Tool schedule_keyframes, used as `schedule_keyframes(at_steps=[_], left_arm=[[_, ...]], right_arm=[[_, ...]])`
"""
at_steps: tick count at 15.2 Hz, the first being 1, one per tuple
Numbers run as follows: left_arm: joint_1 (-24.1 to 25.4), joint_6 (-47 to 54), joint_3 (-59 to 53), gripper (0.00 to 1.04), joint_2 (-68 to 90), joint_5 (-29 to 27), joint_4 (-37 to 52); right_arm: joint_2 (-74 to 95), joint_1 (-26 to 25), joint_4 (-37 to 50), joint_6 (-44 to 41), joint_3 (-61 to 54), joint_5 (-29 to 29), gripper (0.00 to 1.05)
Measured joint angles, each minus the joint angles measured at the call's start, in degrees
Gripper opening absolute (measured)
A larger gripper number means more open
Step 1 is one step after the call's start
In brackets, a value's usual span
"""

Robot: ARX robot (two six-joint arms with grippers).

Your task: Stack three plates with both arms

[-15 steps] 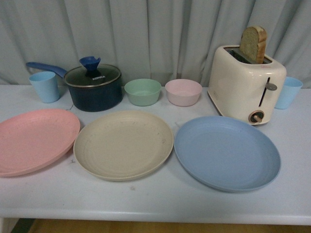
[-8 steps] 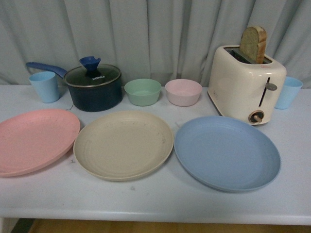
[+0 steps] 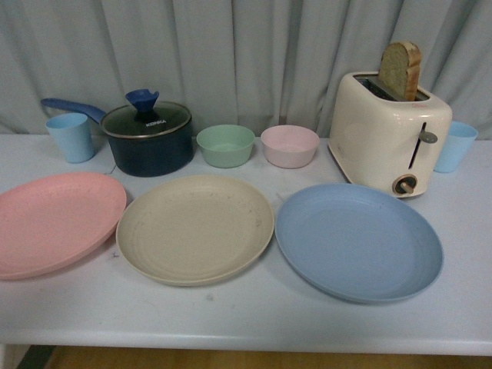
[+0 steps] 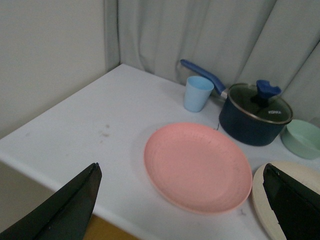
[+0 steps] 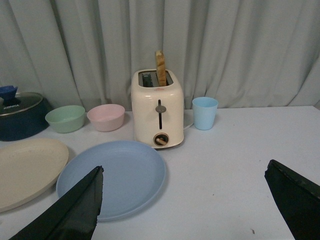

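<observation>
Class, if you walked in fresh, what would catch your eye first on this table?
Side by side at the front lie three big dishes: pink plate left, beige plate middle, blue plate right. Behind the blue plate stands a cream toaster with bread sticking up.

The pink plate [image 3: 54, 219], beige plate [image 3: 194, 228] and blue plate [image 3: 357, 241] are plain and matte; the beige one seems faintly dark-speckled. The worktop [image 3: 246, 319] is white. The saucepan [image 3: 150, 147] is navy with a blue knob. The green bowl [image 3: 225, 145] and pink bowl [image 3: 290, 145] are pastel, the toaster [image 3: 384, 134] cream, the cups [image 3: 71, 137] pale blue and the curtain [image 3: 231, 54] grey.
</observation>
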Motion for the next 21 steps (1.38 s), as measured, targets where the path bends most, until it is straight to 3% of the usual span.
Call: schedule_keyframes(at_steps=[4, 8, 10, 16, 21], left_arm=[[6.8, 6.0, 14.9, 0.98, 35.8, 12.7, 17.8], [11.7, 9.1, 33.7, 0.98, 65.3, 20.1, 12.5], [11.1, 11.4, 42.0, 0.98, 73.5, 21.3, 7.7], [8.4, 12.5, 47.7, 0.98, 81.9, 20.5, 5.0], [11.6, 11.2, 48.4, 0.98, 87.8, 17.4, 7.6]], right_arm=[[0.0, 0.0, 0.0, 0.0, 0.0, 0.0, 0.98], [0.0, 0.0, 0.0, 0.0, 0.0, 0.0, 0.98], [0.0, 0.0, 0.0, 0.0, 0.0, 0.0, 0.98], [0.0, 0.0, 0.0, 0.0, 0.0, 0.0, 0.98], [0.0, 0.0, 0.0, 0.0, 0.0, 0.0, 0.98]])
